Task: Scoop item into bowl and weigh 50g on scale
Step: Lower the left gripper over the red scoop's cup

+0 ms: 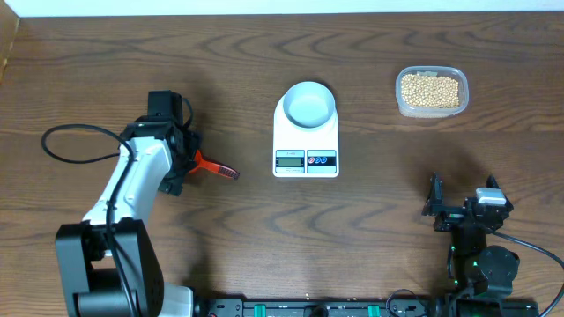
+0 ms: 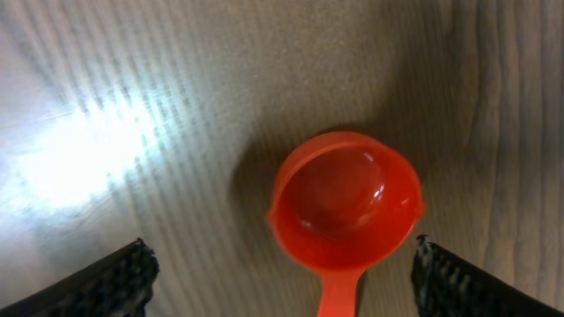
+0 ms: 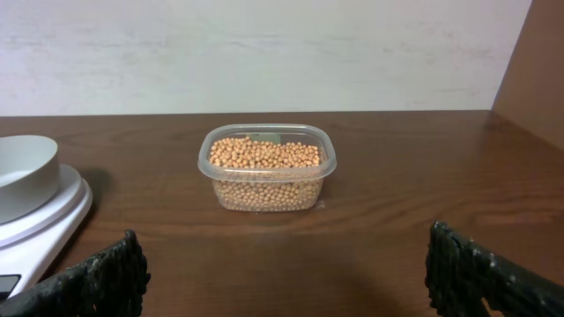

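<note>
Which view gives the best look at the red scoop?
Left wrist: the red scoop is seen close from above, its cup empty, on the table under the open left gripper. Overhead shows only its handle sticking out beside that gripper. The right wrist view misses it entirely.

White left arm (image 1: 132, 180), black cable (image 1: 46, 143)
</note>
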`<state>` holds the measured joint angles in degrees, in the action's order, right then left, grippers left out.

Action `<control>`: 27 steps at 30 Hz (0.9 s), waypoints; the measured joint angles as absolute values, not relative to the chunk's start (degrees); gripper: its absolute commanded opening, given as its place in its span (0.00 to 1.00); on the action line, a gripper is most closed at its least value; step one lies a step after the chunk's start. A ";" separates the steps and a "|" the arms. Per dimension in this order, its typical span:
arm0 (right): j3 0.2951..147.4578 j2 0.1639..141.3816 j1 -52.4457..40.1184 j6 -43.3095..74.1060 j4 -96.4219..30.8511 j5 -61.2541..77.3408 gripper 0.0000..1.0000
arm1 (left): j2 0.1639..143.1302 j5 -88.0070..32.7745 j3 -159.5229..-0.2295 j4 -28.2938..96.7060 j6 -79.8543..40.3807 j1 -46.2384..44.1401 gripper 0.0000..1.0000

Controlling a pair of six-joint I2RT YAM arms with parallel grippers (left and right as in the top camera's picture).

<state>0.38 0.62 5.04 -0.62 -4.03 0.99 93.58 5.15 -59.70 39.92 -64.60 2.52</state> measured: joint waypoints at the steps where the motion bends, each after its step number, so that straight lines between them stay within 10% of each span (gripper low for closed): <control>1: 0.38 0.62 5.04 -0.62 -4.03 1.02 0.99 | 94.08 5.15 -59.70 39.55 -64.64 2.52 0.89; 9: 0.38 0.62 5.04 -0.62 -4.03 1.02 0.99 | 101.08 5.34 -59.70 38.04 -64.62 2.52 0.75; 23: 0.38 0.62 5.04 -0.62 -4.01 1.02 0.99 | 103.72 5.56 -59.70 36.36 -67.09 2.52 0.13; 27: 0.38 0.62 5.04 -0.62 -4.01 1.02 0.99 | 103.72 5.54 -59.70 36.27 -67.29 2.52 0.13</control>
<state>0.38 0.62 5.04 -0.62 -4.01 1.02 103.72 5.54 -59.70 36.27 -67.29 2.52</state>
